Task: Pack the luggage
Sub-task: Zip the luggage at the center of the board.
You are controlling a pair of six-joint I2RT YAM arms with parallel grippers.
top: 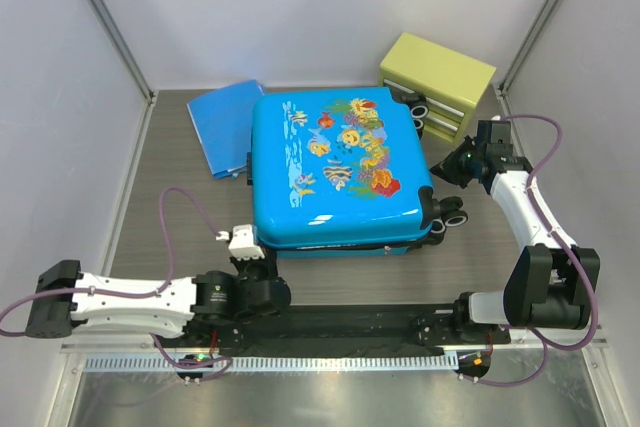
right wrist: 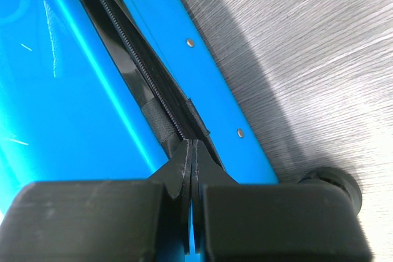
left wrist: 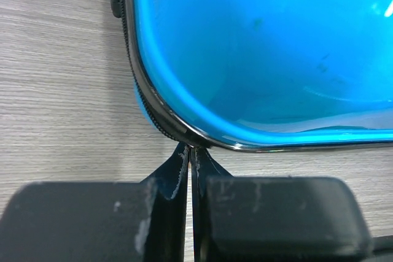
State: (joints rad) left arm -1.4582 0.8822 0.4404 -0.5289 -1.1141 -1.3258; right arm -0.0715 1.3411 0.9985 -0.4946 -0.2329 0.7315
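Observation:
The luggage (top: pixel 340 172), a bright-blue hard-shell suitcase with fish prints, lies flat and closed in the middle of the table. My left gripper (top: pixel 262 250) is at its near-left corner. In the left wrist view the left gripper (left wrist: pixel 191 150) is shut, its tips touching the dark zipper seam (left wrist: pixel 156 121) at the rounded corner, with nothing visible between them. My right gripper (top: pixel 443 169) is at the suitcase's right side. It is also shut (right wrist: pixel 194 144), with its tips pressed against the black zipper track (right wrist: pixel 147 69) between the two shells.
A flat blue folder (top: pixel 222 125) lies at the back left, partly under the suitcase edge. A yellow-green drawer box (top: pixel 437 82) stands at the back right, close behind the right arm. Black wheels (top: pixel 452 217) stick out at the suitcase's near-right corner. White walls enclose the table.

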